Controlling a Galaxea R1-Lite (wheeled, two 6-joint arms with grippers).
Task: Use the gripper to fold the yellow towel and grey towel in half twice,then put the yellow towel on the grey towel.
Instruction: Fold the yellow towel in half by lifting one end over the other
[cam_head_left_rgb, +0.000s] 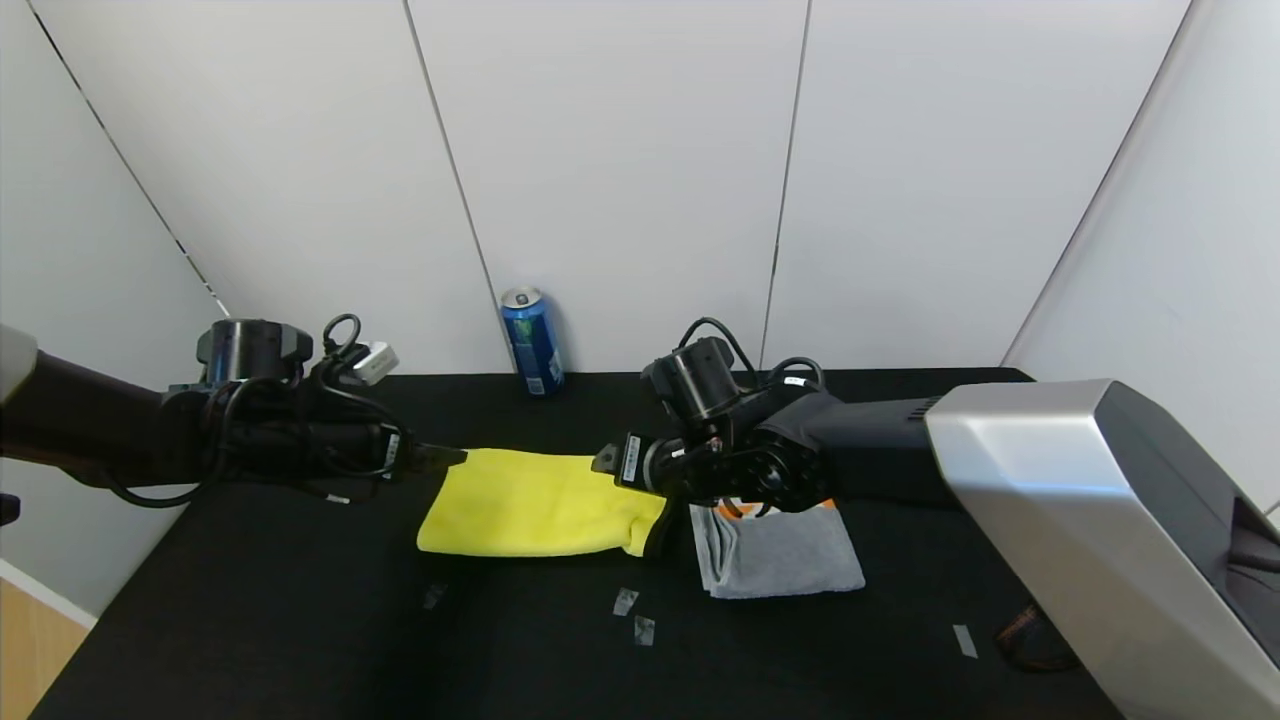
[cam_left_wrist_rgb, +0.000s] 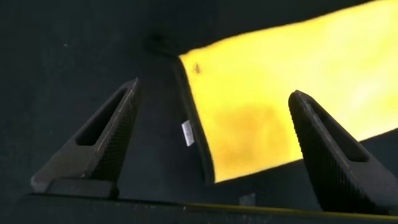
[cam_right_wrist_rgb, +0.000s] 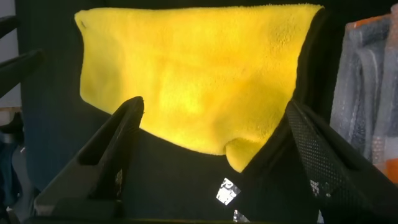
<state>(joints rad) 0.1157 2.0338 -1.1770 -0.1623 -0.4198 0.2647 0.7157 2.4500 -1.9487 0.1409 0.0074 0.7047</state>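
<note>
Head view shows a black desk (cam_head_left_rgb: 250, 620) with the yellow towel (cam_head_left_rgb: 535, 502) lying folded into a wide band near the middle of the desk, closer to the back edge than to the front. The grey towel (cam_head_left_rgb: 785, 560) lies folded just beside it on the side of the desk's right edge, with a narrow strip of black surface between the 2; an orange marking shows at its far end, partly hidden by the right arm.

The left gripper (cam_head_left_rgb: 450, 457) sits at the yellow towel's far corner on the desk's left side. In the left wrist view its 2 fingers (cam_left_wrist_rgb: 99, 140) stand wide apart above the cloth and the desk, gripping nothing; the towel's black trim and a small white tag (cam_left_wrist_rgb: 187, 134) lie between them.

The right gripper (cam_head_left_rgb: 607, 460) is at the opposite far corner of the yellow towel. In the right wrist view its 2 fingers (cam_right_wrist_rgb: 102, 155) are also spread wide, with the yellow cloth beyond them and nothing clamped.

A blue drinks can (cam_head_left_rgb: 531, 342) stands upright at the back edge of the desk, against the white wall. A few small pale tape pieces (cam_head_left_rgb: 625, 601) lie on the desk toward the front edge.
</note>
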